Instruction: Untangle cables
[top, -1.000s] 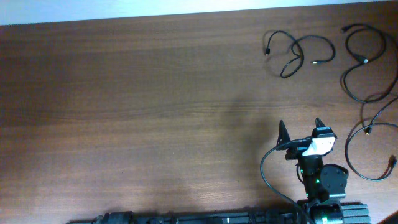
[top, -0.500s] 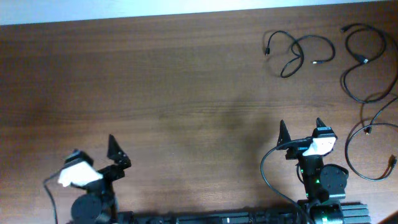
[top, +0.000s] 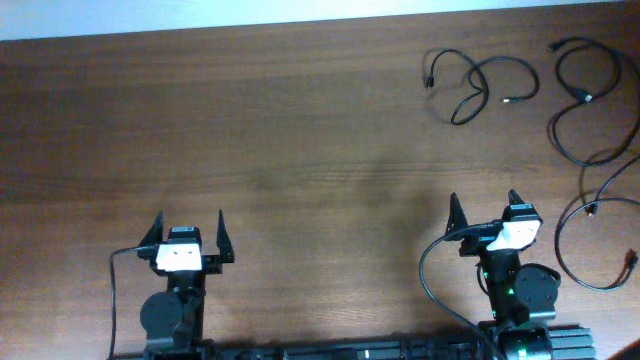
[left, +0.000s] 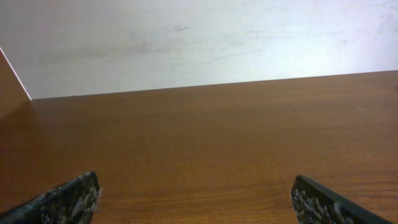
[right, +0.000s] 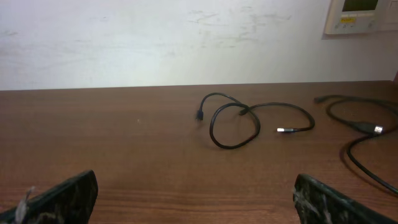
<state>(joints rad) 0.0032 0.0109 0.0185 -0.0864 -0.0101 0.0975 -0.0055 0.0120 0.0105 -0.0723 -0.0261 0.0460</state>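
Three thin black cables lie at the far right of the wooden table. One cable (top: 480, 85) forms a loose loop with two plug ends; it also shows in the right wrist view (right: 239, 121). A second cable (top: 585, 95) loops along the right edge, and shows in the right wrist view (right: 354, 121). A third cable (top: 590, 245) curves at the near right. My right gripper (top: 483, 212) is open and empty, well short of the cables; its fingers frame bare wood (right: 196, 196). My left gripper (top: 188, 228) is open and empty at the near left (left: 196, 199).
The wooden table (top: 250, 140) runs back to a white wall (right: 155, 37). A wall control panel (right: 360, 15) hangs at the upper right in the right wrist view. A thick black arm wire (top: 430, 275) curves left of the right arm's base.
The left arm has come into view at the near left and turned straight, its open gripper now pointing toward the far side. The right arm and the cables have not moved.
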